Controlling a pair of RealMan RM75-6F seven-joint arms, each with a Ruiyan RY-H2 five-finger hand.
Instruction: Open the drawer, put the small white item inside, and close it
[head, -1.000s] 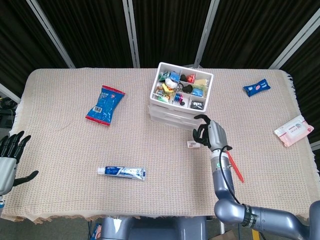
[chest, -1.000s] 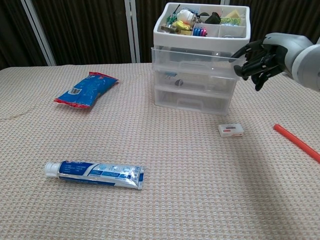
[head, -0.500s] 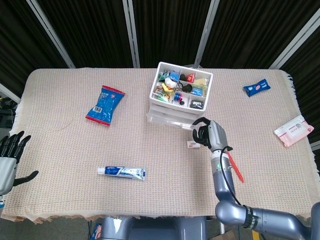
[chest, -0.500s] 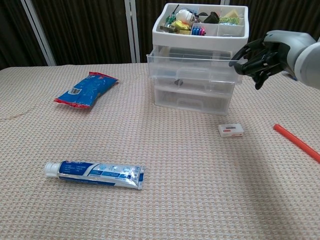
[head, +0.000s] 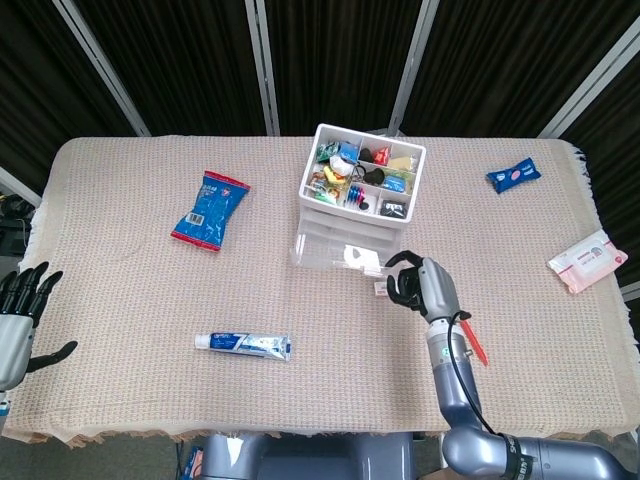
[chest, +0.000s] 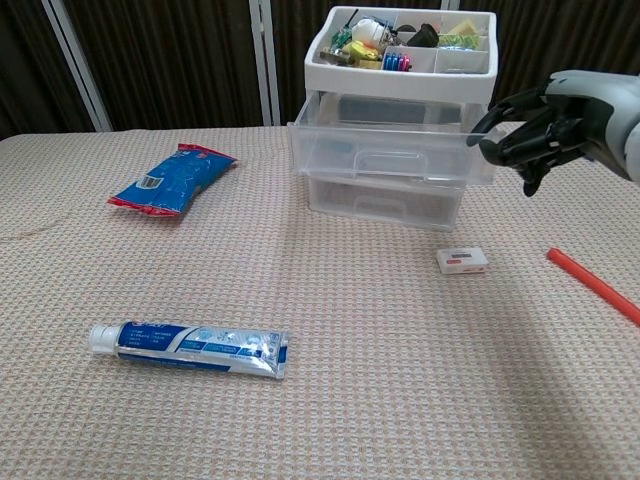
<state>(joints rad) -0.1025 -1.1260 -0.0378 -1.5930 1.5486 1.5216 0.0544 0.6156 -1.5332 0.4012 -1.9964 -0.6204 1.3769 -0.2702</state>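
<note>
The small white item, a flat rectangular packet with a red mark, is lying on the woven beige surface just in front of the clear plastic drawer, which is standing pulled out. The right hand is curling its dark fingers on the drawer's front corner. The left hand is hanging open, fingers spread, holding nothing.

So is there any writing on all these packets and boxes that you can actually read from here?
None can be read.
Toothpaste tube: blue print, too blurred.
Blue snack bag: a white label patch, too small.
Small white item: a red mark, no letters legible.
Pink and white pack: print too small.
Small blue packet: a light patch, unreadable.
Tray on top of the drawers: no visible lettering.
</note>
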